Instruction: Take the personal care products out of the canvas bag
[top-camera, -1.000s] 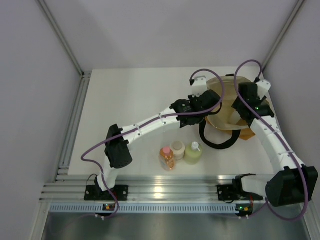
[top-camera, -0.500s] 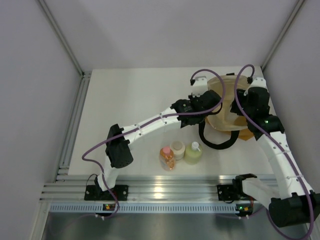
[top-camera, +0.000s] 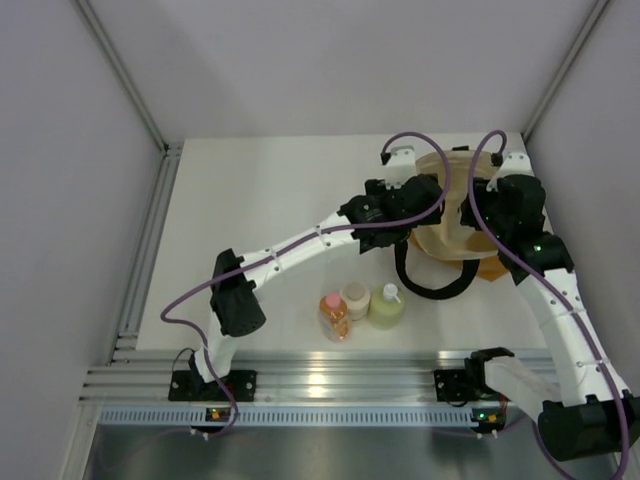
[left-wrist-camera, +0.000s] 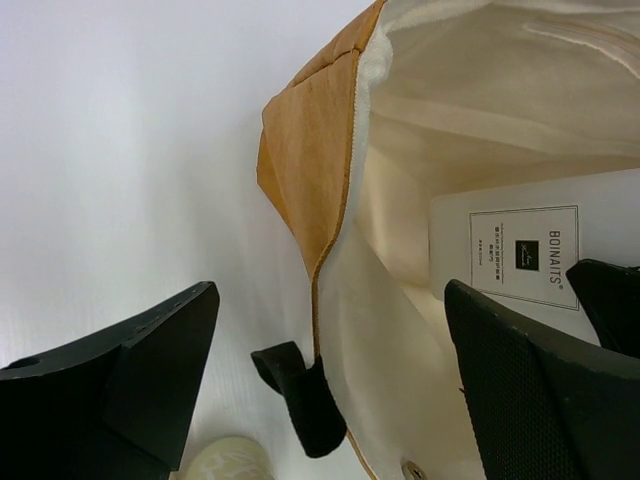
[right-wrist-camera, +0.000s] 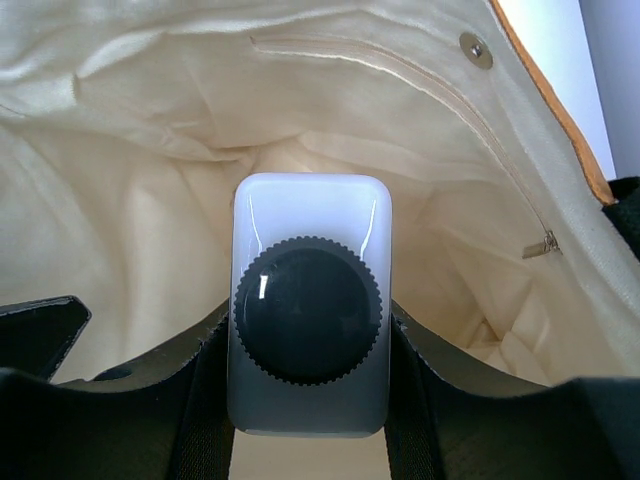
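Black-fingered, clamps the right gripper on the sides of the white squarish bottle, dark cap up, at the mouth of the canvas bag; holds the left gripper spread wide and empty astride the bag's rim. Counts three out on the bench: orange bottle, cream jar, pale green bottle, side by side; leaves only the white bottle to lift clear.

A white table carries a mustard-orange canvas bag, lying right at the left claw. Below that claw, toward the arm bases, stand an orange bottle, a cream jar and a pale green bottle, close together.
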